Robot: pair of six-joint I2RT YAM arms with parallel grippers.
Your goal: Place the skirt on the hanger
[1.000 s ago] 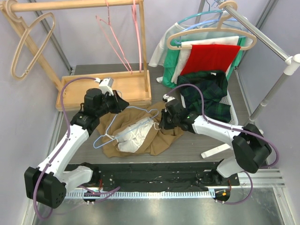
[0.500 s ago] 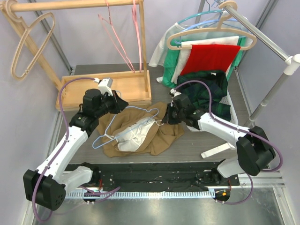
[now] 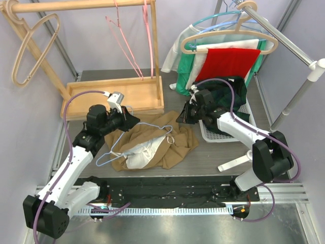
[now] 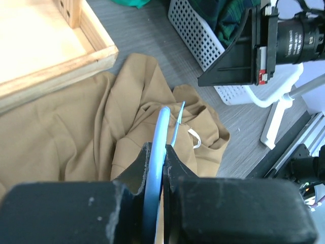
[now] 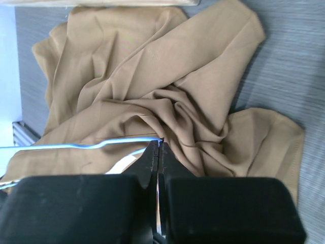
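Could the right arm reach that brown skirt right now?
Probably yes: the right gripper hangs shut just over the skirt, with only the thin hanger nearby. It would need to open first.

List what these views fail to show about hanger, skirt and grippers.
Right wrist view: whether the right gripper touches the hanger; its fingers cover the contact.
Left wrist view: hanger's lower length, hidden behind the left gripper.
Top view: waistband of the skirt, lost in folds.
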